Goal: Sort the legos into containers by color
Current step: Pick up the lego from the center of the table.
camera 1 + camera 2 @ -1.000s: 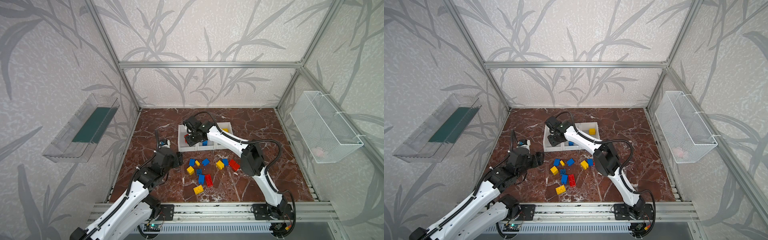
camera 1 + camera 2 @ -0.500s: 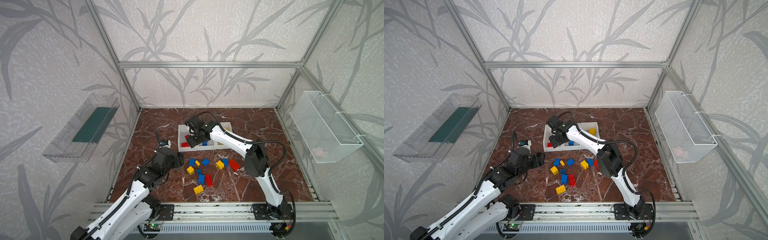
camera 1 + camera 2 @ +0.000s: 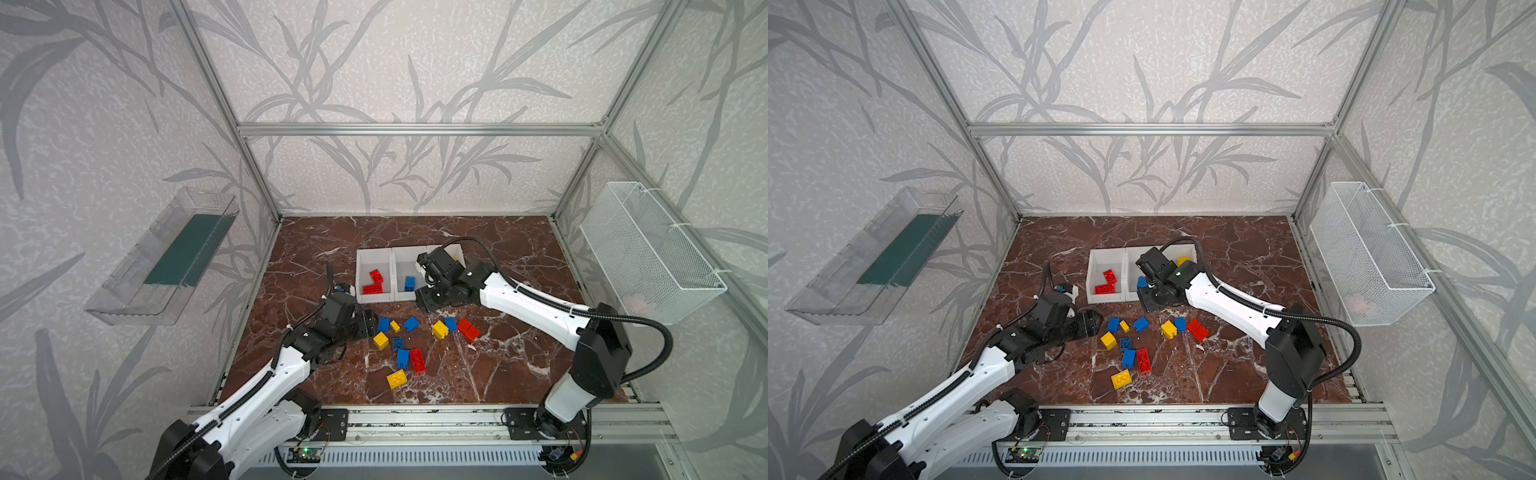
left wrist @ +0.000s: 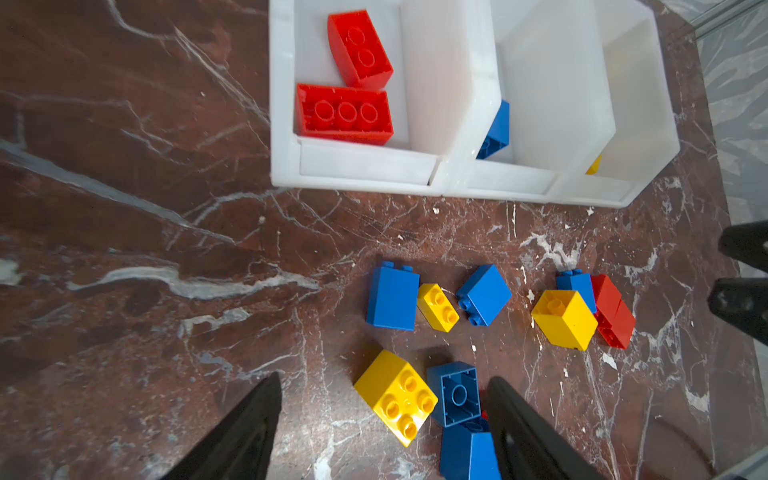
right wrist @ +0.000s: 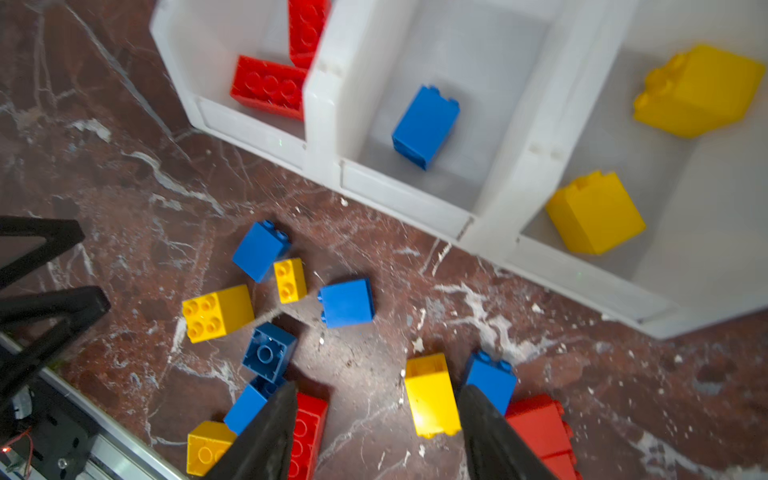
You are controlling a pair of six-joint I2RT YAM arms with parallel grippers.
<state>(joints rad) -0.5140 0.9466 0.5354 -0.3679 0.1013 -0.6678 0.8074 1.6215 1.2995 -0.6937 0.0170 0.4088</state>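
Starting at the right gripper (image 5: 376, 390): jaws apart, empty. A second ago it hung over the red bin (image 3: 365, 264) with the jaws narrower. Half a second ago it was still there, jaws wider. Now it has pulled back over the bins' front edge and hangs above the pile (image 3: 398, 343). We read this as a red brick just dropped: two red bricks (image 4: 345, 112) lie in the red bin, touching. In the right wrist view a yellow brick (image 5: 432, 395) lies on the floor (image 3: 498, 365) between the fingers (image 5: 266, 440), with a blue (image 5: 492, 380) and a red (image 5: 540, 432) just beside it. We judge the yellow the likely next pick; it is not yet touched. Left gripper (image 4: 382, 380): open, empty, low at the pile's left edge, now moving down and towards the pile. A yellow square (image 4: 395, 395) and an upturned blue (image 4: 455, 395) sit between its fingers in its wrist view. Outward: the blue bin (image 5: 399, 195) holds one blue brick (image 5: 426, 126), and the yellow bin (image 5: 602, 282) holds two yellow bricks (image 5: 594, 212). Pile count in both top views: five blue, four yellow, at least two red, all loose near the bins' front. We judge sorting under way with most bricks left.
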